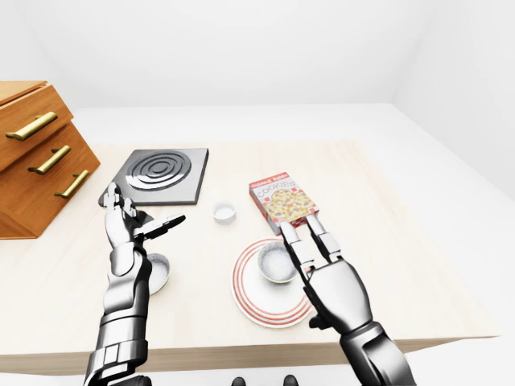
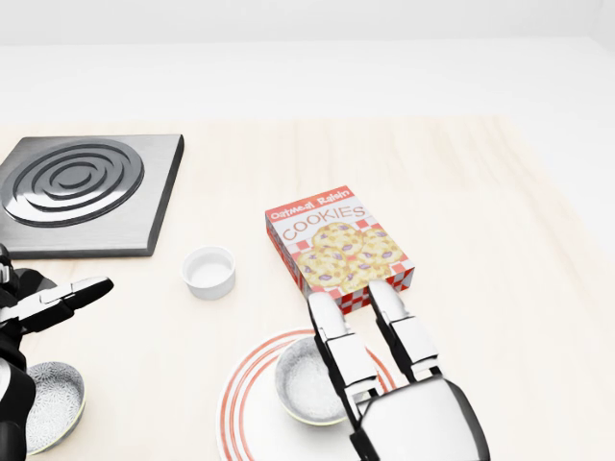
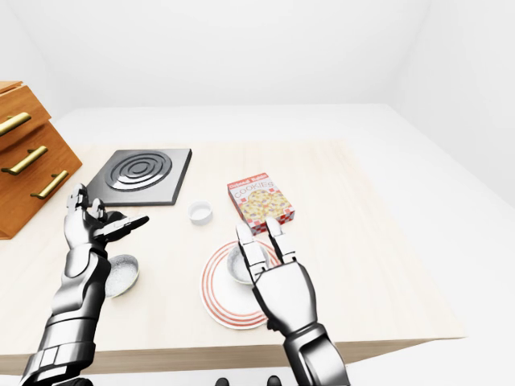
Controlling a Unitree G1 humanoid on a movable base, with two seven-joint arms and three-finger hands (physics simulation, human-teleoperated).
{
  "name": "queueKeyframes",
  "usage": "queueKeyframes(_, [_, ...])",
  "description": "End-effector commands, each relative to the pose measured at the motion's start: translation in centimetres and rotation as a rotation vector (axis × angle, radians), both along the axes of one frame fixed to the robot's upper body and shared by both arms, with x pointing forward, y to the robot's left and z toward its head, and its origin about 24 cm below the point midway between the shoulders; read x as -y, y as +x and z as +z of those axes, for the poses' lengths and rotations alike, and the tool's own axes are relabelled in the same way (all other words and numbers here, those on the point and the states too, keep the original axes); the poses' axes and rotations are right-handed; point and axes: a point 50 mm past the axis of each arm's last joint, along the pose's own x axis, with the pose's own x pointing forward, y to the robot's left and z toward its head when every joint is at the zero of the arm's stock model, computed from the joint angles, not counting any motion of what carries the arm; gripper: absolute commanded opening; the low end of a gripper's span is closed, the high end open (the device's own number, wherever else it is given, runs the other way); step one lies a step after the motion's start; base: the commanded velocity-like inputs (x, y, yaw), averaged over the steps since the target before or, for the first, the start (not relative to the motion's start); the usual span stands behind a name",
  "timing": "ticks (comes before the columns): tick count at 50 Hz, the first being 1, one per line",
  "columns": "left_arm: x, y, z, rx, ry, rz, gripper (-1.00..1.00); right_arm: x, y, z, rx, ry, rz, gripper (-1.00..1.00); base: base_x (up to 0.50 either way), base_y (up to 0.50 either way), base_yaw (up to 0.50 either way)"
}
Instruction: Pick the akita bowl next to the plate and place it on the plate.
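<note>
Fingers [image 2: 338, 351] of my right hand [image 2: 404, 394] are stretched out straight and released, gripping nothing. The akita bowl [image 2: 300, 382] sits upright on the plate [image 2: 248, 415], just to the left of those fingers in the head view. The finger nearest the bowl crosses over its right rim there, and I cannot tell whether it touches the rim or hangs above it. The plate's red-ringed edge shows on the left of the bowl, and its right part is hidden under my palm.

Just past my right fingertips, toward the top of the head view, lies the cookie box [image 2: 338, 248], flat on the table [image 2: 500, 240]. One fingertip overlaps its lower corner in that view; I cannot say if they meet. Up and to the left of the same fingertips stands a small white cup [image 2: 209, 272], apart from both plate and box.

My left hand [image 1: 125, 223] is raised with its fingers [image 1: 165, 224] spread, and nothing is between them. Below those fingers in the left-eye view a second, speckled bowl [image 1: 158, 273] rests on the table, partly hidden by my forearm. Above them lies the dark burner plate [image 1: 159, 173], and well off to their left stands a wooden drawer chest [image 1: 36, 153] with brass handles.
</note>
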Motion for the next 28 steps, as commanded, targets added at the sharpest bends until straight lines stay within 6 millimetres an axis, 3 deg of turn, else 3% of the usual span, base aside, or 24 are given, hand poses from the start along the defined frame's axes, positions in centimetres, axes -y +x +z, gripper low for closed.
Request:
queueKeyframes(1, [0.0,0.0,-0.1,-0.001,0.0,0.0,1.0,1.1,-0.9,2.0,-0.018,-0.003,-0.024,1.0,0.0,0.0,0.0])
queueKeyframes(28, [-0.1,0.0,-0.3,-0.007,0.0,0.006,1.0,2.1,0.6,1.8,-0.004,0.046,-0.094,1.0,0.0,0.0,0.0])
